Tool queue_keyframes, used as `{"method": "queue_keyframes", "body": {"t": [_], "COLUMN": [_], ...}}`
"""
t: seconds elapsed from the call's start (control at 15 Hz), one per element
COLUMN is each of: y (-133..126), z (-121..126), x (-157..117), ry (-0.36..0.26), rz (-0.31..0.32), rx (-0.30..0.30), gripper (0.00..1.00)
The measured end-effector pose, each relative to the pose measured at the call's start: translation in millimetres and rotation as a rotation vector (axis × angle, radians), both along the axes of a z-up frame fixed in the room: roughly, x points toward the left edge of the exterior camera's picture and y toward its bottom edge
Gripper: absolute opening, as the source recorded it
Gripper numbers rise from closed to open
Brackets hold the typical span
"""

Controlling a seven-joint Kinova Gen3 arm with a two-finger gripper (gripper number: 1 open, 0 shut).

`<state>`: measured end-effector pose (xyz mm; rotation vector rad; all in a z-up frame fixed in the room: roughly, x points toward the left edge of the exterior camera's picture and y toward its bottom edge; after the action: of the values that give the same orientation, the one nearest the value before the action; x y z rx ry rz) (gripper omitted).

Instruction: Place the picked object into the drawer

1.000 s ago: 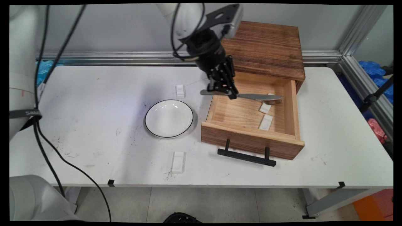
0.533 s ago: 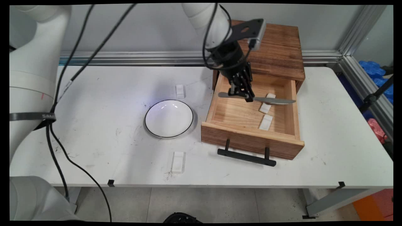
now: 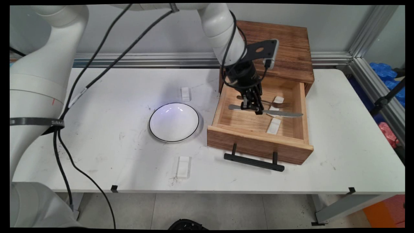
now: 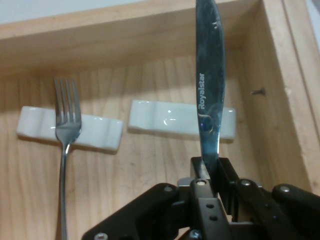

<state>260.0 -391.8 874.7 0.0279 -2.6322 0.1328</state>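
Gripper (image 3: 254, 107) status first: we find its black fingers (image 4: 202, 172) clamped on a table knife (image 3: 278, 113), held level over the open wooden drawer (image 3: 258, 142), blade pointing toward the drawer's right wall. In the hand view we read the lettering "Royalstar" on the blade (image 4: 207, 90).

Nearest the camera, we note a white block (image 3: 183, 166) on the table (image 3: 97, 155), then the drawer's black bar handle (image 3: 254, 161). A white plate with a dark rim (image 3: 174, 122) sits left of the drawer, apart from it.

Inside the drawer we see two white rests (image 4: 180, 119) on the floor. A fork (image 3: 271, 103) lies with its tines across the farther rest (image 4: 70, 129).

Beyond the plate sits a second small white block (image 3: 185, 94). Farthest back, the wooden cabinet (image 3: 281, 48) covers the drawer's rear.
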Motion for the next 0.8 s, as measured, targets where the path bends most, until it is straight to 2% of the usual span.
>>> {"method": "queue_keyframes", "body": {"t": [0.8], "y": [-14], "z": [-38], "x": [-14], "ry": [-0.024], "rz": [0.017], "rx": [0.014], "gripper": [0.0]}}
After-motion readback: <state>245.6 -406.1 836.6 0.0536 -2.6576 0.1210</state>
